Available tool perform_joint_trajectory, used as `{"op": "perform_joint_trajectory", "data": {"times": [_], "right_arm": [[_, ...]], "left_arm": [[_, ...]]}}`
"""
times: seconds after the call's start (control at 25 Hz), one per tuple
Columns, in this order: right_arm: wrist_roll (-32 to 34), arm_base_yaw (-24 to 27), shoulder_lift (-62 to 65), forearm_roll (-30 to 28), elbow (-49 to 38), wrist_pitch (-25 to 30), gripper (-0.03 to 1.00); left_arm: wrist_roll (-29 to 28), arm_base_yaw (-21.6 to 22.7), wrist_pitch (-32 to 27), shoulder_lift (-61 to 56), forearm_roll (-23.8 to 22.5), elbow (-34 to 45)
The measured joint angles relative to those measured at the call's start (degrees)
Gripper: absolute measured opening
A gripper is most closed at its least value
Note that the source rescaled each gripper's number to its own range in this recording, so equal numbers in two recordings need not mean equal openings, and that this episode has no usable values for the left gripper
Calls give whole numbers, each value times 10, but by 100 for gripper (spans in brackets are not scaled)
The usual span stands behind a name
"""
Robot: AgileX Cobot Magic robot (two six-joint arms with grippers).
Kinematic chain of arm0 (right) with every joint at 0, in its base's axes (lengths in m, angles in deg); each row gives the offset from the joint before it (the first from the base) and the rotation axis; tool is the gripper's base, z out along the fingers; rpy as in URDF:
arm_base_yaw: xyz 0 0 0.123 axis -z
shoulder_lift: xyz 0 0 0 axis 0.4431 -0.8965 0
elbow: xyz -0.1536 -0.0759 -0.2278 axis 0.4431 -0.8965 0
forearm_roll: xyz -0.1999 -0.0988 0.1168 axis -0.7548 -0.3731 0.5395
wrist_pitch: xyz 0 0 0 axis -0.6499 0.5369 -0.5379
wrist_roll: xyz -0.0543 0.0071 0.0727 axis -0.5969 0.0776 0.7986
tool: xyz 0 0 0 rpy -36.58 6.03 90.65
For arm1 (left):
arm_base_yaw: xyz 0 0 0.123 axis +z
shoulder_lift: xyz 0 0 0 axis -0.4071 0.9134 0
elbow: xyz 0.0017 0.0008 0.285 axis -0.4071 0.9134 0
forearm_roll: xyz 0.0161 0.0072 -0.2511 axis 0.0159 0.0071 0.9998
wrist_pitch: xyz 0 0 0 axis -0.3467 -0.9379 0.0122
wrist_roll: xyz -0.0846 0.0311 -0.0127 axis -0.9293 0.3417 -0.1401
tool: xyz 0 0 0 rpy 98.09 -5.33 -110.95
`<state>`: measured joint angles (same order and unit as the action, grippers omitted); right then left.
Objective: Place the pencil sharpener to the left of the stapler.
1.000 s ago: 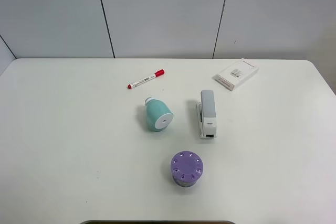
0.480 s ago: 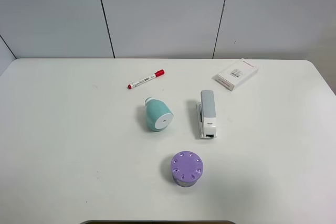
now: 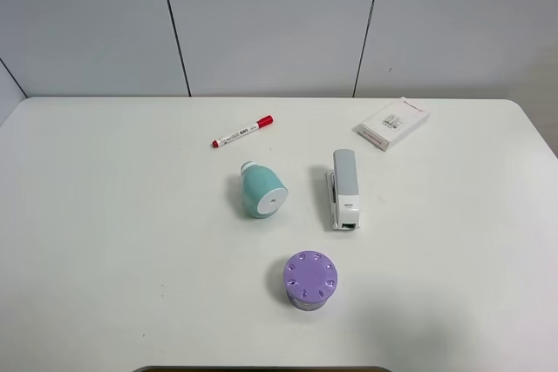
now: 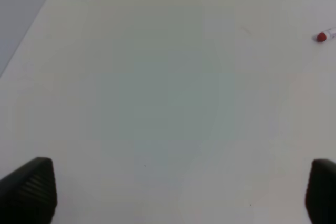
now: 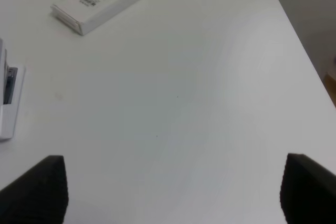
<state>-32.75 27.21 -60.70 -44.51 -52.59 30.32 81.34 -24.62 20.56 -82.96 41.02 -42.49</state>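
Observation:
The teal pencil sharpener (image 3: pixel 261 191) lies on its side near the table's middle, its white round face toward the front and its white cap toward the back. To its right, a short gap away, lies the grey and white stapler (image 3: pixel 343 188), of which one end shows in the right wrist view (image 5: pixel 7 98). Neither arm appears in the exterior view. My left gripper (image 4: pixel 181 192) is open over bare table, its dark fingertips (image 4: pixel 29 188) wide apart. My right gripper (image 5: pixel 170 190) is open too, with nothing between its fingertips (image 5: pixel 37 187).
A purple cylinder (image 3: pixel 309 280) with dots on top stands in front of the sharpener and stapler. A red-capped white marker (image 3: pixel 241 131) lies behind the sharpener. A white box (image 3: pixel 392 123) rests at the back right, also in the right wrist view (image 5: pixel 98 1).

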Motion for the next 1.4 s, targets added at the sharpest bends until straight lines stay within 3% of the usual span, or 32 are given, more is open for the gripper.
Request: {"op": "perform_joint_trajectory", "data": {"times": [1.4], "right_arm": [[0,0,0,0,0,-7,79]], "left_arm": [[0,0,0,0,0,0]]}}
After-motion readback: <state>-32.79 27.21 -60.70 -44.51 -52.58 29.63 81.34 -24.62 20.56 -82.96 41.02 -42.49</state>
